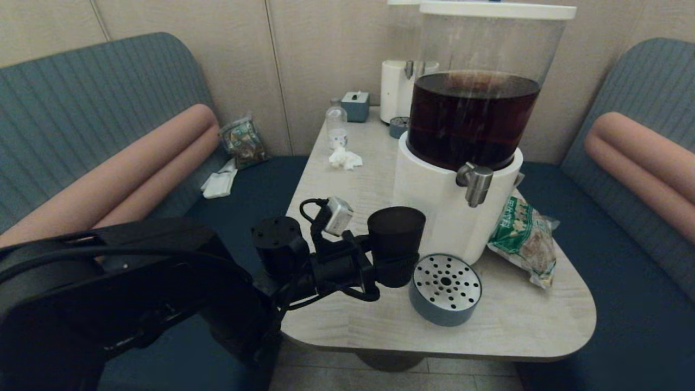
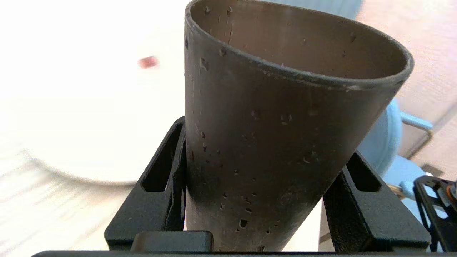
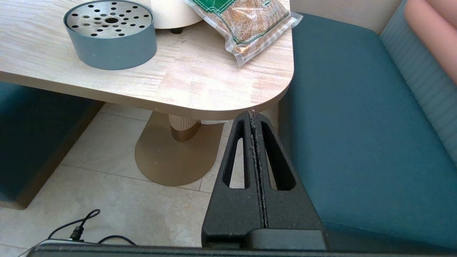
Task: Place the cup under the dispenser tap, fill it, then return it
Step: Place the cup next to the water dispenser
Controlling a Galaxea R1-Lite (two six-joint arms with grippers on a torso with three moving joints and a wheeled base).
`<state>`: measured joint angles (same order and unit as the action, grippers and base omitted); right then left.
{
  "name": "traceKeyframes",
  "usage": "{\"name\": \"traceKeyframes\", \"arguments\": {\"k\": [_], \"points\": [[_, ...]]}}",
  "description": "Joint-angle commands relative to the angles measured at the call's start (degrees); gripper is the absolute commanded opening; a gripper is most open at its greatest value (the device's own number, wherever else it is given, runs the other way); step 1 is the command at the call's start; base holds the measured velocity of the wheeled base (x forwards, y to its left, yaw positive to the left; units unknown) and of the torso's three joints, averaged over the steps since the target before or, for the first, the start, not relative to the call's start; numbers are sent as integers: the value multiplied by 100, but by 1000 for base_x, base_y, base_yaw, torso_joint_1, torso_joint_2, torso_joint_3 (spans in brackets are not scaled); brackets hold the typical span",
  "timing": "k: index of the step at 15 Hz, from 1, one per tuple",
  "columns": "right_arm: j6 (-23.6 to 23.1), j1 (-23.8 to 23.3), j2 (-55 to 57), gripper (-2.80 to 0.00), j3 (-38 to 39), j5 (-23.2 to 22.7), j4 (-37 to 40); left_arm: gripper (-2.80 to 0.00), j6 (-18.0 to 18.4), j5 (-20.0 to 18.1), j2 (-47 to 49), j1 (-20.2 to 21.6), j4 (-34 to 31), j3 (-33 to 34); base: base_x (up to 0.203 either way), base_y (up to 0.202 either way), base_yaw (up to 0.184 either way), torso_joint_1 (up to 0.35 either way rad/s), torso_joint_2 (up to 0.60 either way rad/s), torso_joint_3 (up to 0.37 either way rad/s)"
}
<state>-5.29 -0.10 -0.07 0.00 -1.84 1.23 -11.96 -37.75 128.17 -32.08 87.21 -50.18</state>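
My left gripper (image 1: 392,266) is shut on the lower half of the dark brown-black cup (image 1: 396,229), holding it upright just above the table, left of the dispenser's white base (image 1: 434,206). In the left wrist view the cup (image 2: 278,135) fills the frame between both black fingers (image 2: 157,192), and its inside looks empty. The brushed-steel dispenser tap (image 1: 475,183) juts from the base, up and to the right of the cup. Dark brown liquid fills the clear tank (image 1: 472,117). My right gripper (image 3: 254,116) hangs shut and empty below the table's near right corner.
A round blue-grey drip tray (image 1: 445,289) with a perforated steel top lies below the tap, right of the cup. A green snack bag (image 1: 524,239) leans beside the base. A small clear bottle (image 1: 336,126), crumpled tissue (image 1: 344,158) and a smaller dispenser (image 1: 399,89) stand at the far end.
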Motion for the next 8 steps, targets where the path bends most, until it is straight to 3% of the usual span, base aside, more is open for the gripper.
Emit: {"name": "traceKeyframes", "arguments": {"k": [1,8], "points": [[-7,1,7,-280,7,0,0,-280,-22,-27,-261,286,45,322,0,0,0,0,0,0],[-7,1,7,-280,9,0,0,-280,-35,-48,-301,801,45,463,0,0,0,0,0,0]]}}
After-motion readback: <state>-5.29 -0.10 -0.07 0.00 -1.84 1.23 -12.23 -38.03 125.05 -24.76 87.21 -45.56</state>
